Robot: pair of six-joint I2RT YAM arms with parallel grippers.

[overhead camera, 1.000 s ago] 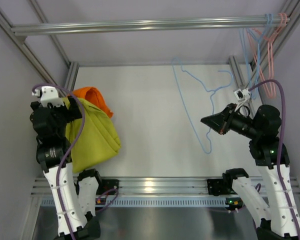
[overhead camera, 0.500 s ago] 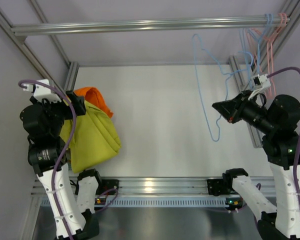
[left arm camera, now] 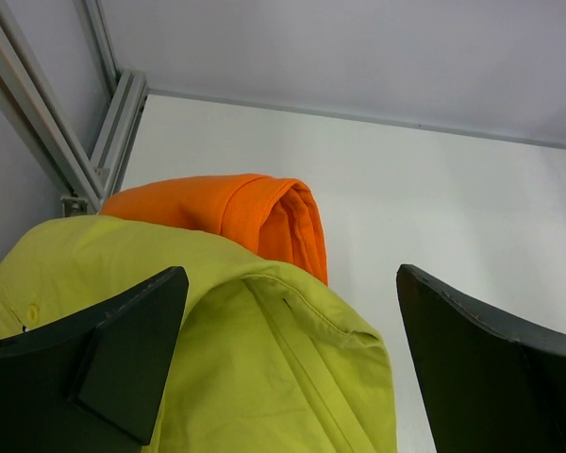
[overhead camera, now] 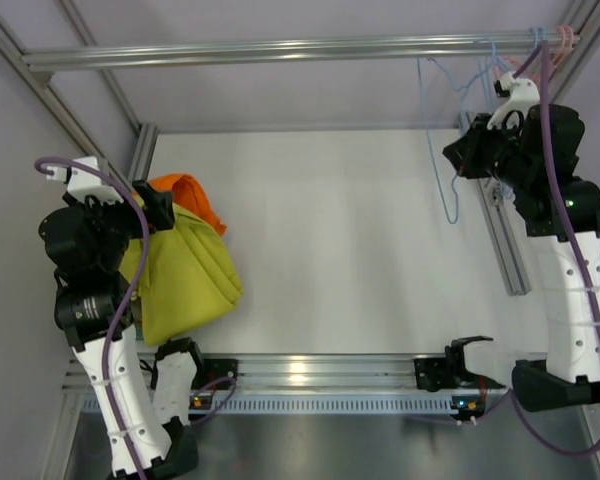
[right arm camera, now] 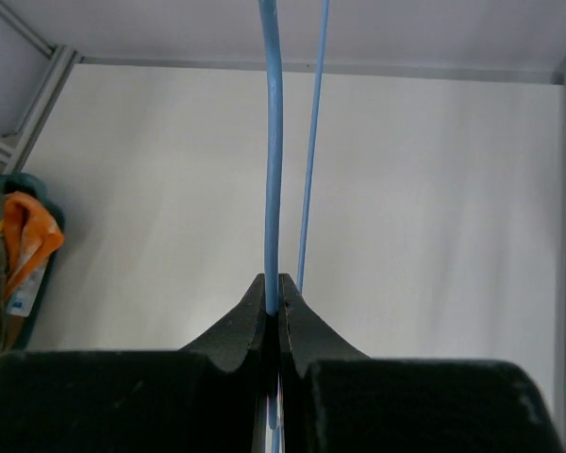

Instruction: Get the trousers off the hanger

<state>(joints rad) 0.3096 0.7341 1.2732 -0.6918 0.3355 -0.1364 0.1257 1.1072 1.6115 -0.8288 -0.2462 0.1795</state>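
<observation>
The mustard-yellow trousers lie folded on the table at the left, off the hanger, partly over an orange garment. My left gripper hovers over them, wide open and empty. In the left wrist view the trousers fill the space below the open gripper. My right gripper is raised at the back right, close under the rail, shut on the light-blue hanger. The hanger's wire runs straight up out of the closed right gripper.
A metal rail crosses the top, with pink hangers and other blue ones hooked at its right end. An aluminium frame post lies along the table's right side, another at the left. The orange garment pokes out behind the trousers.
My right arm has carried the blue hanger up and to the back right, from over the table to the rail. The left gripper has lifted a little and stayed open.
</observation>
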